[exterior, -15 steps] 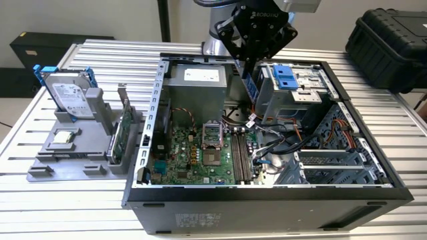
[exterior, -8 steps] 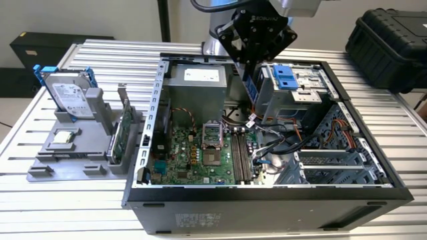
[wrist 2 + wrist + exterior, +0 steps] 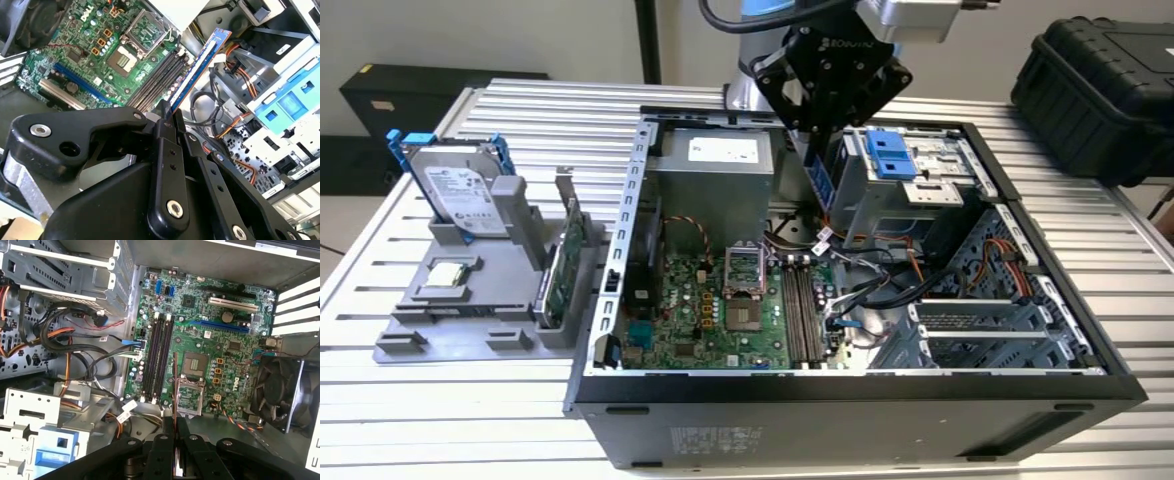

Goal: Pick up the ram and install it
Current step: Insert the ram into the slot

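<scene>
Hand (image 3: 167, 117) was clamped on the RAM stick (image 3: 200, 62), hanging over the mobo's DIMM slots (image 3: 159, 357). Imo square it w/ a slot, then press straight down.

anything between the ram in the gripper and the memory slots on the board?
Nothing. In the second wrist view the ram, clamped in the gripper, hangs over the memory slots with open air between; loose cables sit beside it.

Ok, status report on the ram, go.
Gripper shut on the ram, above the open case. Ram not yet seated; memory slots empty below. Loose cables beside the slots.
</scene>
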Tool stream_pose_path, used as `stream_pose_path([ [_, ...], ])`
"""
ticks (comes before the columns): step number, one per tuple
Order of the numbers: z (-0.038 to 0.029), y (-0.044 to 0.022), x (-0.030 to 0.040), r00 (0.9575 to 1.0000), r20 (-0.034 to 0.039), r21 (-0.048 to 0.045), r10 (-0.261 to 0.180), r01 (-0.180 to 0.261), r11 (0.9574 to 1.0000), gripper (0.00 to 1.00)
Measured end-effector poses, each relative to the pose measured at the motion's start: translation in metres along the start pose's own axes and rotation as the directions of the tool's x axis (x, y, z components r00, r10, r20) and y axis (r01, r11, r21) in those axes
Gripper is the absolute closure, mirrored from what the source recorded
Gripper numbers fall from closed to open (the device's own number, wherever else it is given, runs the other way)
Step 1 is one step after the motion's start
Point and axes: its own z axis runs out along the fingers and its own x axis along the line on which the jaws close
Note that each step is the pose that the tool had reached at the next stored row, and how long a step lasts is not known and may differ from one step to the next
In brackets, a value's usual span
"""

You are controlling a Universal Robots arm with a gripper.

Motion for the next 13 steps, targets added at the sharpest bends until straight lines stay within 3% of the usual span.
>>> stream_pose_path([
  [13, 0.004, 0.0, 0.0001, 1.0, 0.0001, -0.0001, 0.0, 0.0, 1.0, 1.0],
])
